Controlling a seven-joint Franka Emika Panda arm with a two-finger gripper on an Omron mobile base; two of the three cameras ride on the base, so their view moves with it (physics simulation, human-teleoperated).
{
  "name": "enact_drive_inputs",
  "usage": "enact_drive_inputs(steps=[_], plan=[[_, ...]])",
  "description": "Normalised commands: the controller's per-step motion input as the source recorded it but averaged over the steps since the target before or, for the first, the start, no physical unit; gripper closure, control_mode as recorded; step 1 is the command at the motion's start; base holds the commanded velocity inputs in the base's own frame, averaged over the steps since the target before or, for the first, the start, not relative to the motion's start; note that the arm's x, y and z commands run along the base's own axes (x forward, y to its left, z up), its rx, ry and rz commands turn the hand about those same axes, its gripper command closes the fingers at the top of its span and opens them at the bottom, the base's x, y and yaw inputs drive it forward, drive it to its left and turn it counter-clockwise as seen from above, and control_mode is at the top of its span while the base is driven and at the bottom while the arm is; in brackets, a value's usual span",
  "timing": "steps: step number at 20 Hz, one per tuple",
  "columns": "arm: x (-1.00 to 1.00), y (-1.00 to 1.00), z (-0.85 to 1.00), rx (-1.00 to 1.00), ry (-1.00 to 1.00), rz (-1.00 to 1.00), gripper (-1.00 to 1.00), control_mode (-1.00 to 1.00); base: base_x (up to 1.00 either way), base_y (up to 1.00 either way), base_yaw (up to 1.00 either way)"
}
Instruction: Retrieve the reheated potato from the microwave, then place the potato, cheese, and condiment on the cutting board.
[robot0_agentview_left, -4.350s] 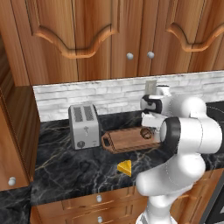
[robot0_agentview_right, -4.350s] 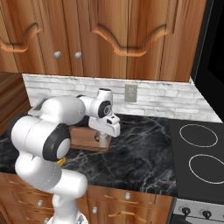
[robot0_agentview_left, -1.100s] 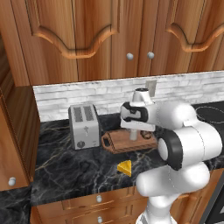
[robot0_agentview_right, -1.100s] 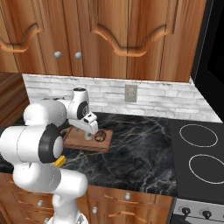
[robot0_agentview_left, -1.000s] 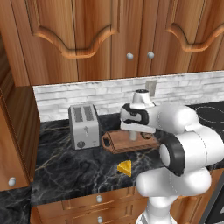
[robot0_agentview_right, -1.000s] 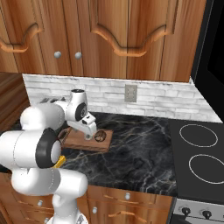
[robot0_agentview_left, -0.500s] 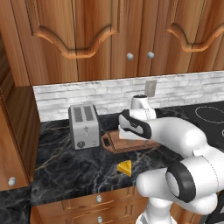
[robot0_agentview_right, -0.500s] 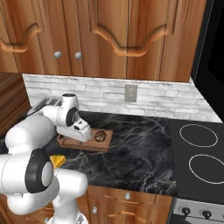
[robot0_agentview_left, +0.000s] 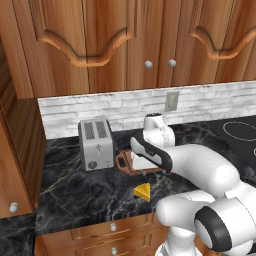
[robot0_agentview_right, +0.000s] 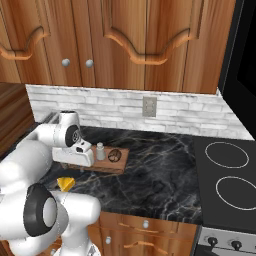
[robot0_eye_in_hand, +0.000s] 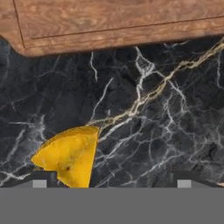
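The yellow cheese (robot0_agentview_left: 142, 191) wedge lies on the black counter in front of the cutting board (robot0_agentview_left: 123, 162). My gripper (robot0_agentview_left: 142, 174) hangs just above it, pointing down, jaws open and empty. In the hand view the cheese (robot0_eye_in_hand: 70, 156) lies close by the left fingertip (robot0_eye_in_hand: 39, 180), off centre of the gripper (robot0_eye_in_hand: 111, 181). On the cutting board (robot0_agentview_right: 95, 166) sit the brown potato (robot0_agentview_right: 114, 155) and a small grey condiment (robot0_agentview_right: 100, 150) shaker, upright. The microwave (robot0_agentview_right: 244, 45) shows as a black edge at upper right.
A silver toaster (robot0_agentview_left: 97, 145) stands left of the board against the white brick backsplash. The stove top (robot0_agentview_right: 227, 172) lies to the right. The counter's front edge and wooden drawer fronts (robot0_eye_in_hand: 113, 22) run close to the cheese. Wall cabinets hang overhead.
The arm has swung from over the cutting board toward the counter's front and lowered over the cheese. The condiment stands on the board, let go. The jaws stay open.
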Motion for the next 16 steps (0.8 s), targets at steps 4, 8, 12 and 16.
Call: enact_drive_inputs(steps=[4,8,12,16], plan=[[-0.32,0.2,0.0,0.0,0.08,0.15,-1.0,-1.0,0.0,0.0,0.0],[-0.2,0.18,-0.07,0.0,0.03,0.09,-1.0,-1.0,0.0,0.0,0.0],[-0.02,0.3,-0.13,0.0,0.0,0.02,-1.0,-1.0,0.0,0.0,0.0],[0.01,0.17,-0.24,0.0,-0.05,0.01,-1.0,-1.0,0.0,0.0,0.0]])
